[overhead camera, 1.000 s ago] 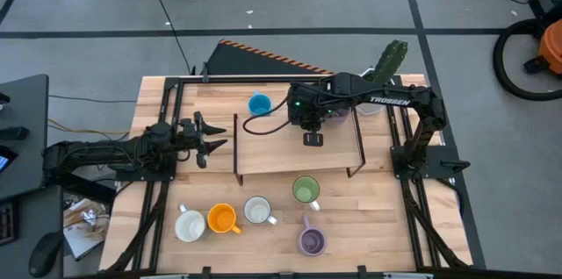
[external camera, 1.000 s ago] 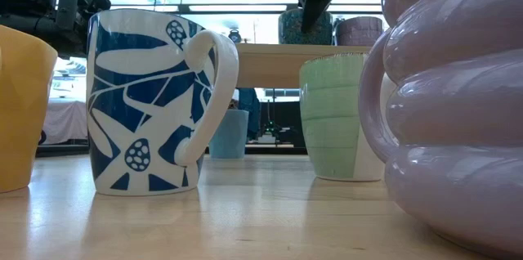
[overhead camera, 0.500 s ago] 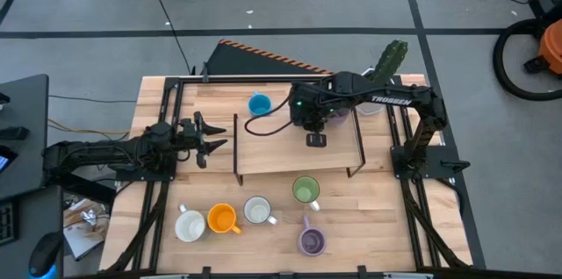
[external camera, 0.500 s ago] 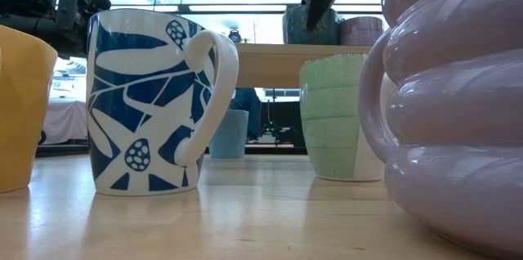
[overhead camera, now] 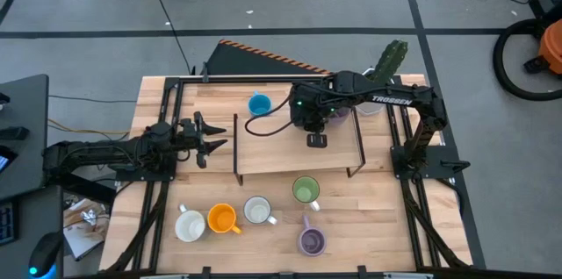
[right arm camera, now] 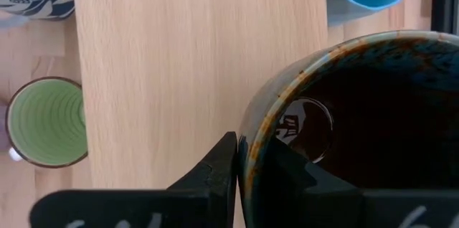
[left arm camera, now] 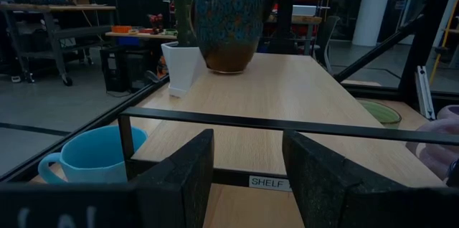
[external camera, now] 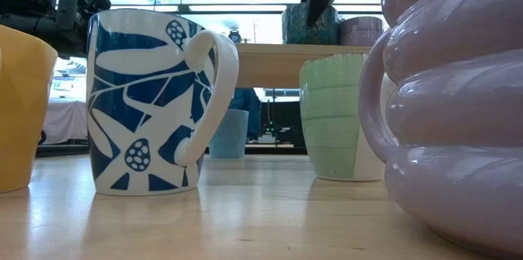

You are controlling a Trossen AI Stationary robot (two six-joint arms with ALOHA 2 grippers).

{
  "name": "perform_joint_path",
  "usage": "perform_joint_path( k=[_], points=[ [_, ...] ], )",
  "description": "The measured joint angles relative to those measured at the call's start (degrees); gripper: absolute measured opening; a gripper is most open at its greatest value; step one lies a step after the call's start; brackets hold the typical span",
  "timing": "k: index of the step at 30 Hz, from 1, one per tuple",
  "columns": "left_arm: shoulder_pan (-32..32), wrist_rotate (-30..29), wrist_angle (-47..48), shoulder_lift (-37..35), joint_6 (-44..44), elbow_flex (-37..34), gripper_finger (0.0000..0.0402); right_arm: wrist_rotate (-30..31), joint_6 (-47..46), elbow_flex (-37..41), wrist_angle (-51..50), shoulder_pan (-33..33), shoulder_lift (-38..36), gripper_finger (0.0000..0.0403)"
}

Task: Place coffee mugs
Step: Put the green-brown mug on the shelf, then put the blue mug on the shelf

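While the left gripper (overhead camera: 213, 140) is waiting with its fingers apart at the left end of the shelf (overhead camera: 281, 152), the right gripper (right arm camera: 242, 178) is pinching the rim of the dark brown mug (right arm camera: 358, 127), which is standing on the shelf top. Behind the shelf, the blue mug (overhead camera: 259, 103) is sitting on the table (overhead camera: 386, 226). Nearer the front, the green mug (overhead camera: 306, 190), the orange mug (overhead camera: 222, 218), the purple mug (overhead camera: 312, 241) and two white mugs are standing.
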State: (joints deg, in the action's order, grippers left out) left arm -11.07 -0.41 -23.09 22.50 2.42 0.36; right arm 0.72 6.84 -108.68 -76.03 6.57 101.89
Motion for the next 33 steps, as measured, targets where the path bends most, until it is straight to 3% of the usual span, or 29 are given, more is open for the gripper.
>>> perform_joint_path(
  k=[20, 33],
  points=[
    [0.0, 0.0, 0.0, 0.0, 0.0, 0.0, 0.0172, 1.3, -0.9, -0.2, 0.8, 0.0, -0.1, 0.0162],
    [0.0, 0.0, 0.3, 0.0, 0.0, 0.0, 0.0172, 1.1, -1.7, -4.1, -0.1, -0.2, -0.1, 0.0266]
  ],
)
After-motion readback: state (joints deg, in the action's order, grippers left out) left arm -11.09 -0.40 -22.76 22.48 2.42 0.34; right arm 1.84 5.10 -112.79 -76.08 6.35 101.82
